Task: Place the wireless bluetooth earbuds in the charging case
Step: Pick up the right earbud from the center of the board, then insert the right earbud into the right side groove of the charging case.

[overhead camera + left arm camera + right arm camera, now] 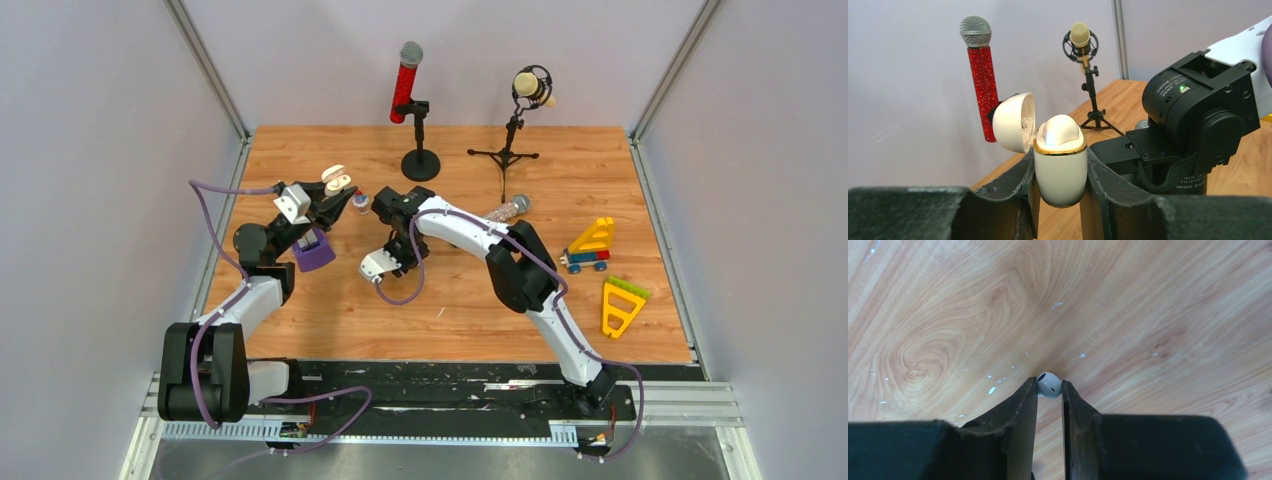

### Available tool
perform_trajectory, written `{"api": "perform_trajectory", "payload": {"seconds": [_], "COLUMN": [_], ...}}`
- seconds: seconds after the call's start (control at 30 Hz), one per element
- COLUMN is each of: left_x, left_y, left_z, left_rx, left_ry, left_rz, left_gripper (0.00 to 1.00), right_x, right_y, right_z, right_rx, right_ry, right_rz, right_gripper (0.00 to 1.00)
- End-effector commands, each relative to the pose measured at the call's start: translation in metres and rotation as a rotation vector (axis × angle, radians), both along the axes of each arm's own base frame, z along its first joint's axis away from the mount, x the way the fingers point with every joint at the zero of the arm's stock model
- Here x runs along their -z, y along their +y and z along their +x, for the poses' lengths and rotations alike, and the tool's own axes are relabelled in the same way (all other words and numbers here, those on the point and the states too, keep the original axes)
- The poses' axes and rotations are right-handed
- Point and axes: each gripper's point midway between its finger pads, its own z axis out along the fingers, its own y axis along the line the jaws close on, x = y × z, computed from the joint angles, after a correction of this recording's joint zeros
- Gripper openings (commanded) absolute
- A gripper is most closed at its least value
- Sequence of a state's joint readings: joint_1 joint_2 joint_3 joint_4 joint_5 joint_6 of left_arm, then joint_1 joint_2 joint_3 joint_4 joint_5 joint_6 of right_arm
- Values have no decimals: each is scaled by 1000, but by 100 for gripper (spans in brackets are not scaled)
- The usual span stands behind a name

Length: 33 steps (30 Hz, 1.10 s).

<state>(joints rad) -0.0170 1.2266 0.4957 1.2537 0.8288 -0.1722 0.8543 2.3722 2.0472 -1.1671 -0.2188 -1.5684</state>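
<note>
The cream charging case [1060, 170] with a gold rim stands upright between the fingers of my left gripper [1060, 167], which is shut on it above the table. Its lid [1014, 122] is swung open to the left, and a rounded cream shape [1060, 131] fills its top. From above, the case [336, 180] shows at the left gripper's tip. My right gripper [1049, 386] points down at the wooden table, and its two fingertips [1029, 392] press on a small white earbud [1049, 384]. In the top view the right gripper [398, 262] is just right of the left arm.
A red glitter microphone [405, 85] and a cream microphone on a tripod [530, 90] stand at the back. A silver microphone [508, 210] lies by the right arm. A toy truck [590, 245] and a yellow triangular piece [620, 305] sit at the right, a purple block [315, 250] under the left arm.
</note>
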Motion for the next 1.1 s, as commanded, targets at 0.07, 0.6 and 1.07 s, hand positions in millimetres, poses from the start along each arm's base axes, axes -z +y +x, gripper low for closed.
{"api": "perform_trajectory", "payload": {"seconds": [0.07, 0.6, 1.07], "left_x": [-5, 3, 8], "left_y": [4, -37, -114], "left_z": [2, 4, -13], "left_rx": [-9, 140, 554], "left_ry": [10, 232, 467], "left_rz": [-34, -194, -184], "left_gripper": [2, 2, 2], "right_x": [-45, -241, -339], "right_y": [18, -61, -76], "right_z": [0, 78, 26], "right_rx": [126, 731, 725], "right_ry": [34, -288, -162], "right_rz": [138, 698, 1003], "right_gripper": [13, 14, 13]}}
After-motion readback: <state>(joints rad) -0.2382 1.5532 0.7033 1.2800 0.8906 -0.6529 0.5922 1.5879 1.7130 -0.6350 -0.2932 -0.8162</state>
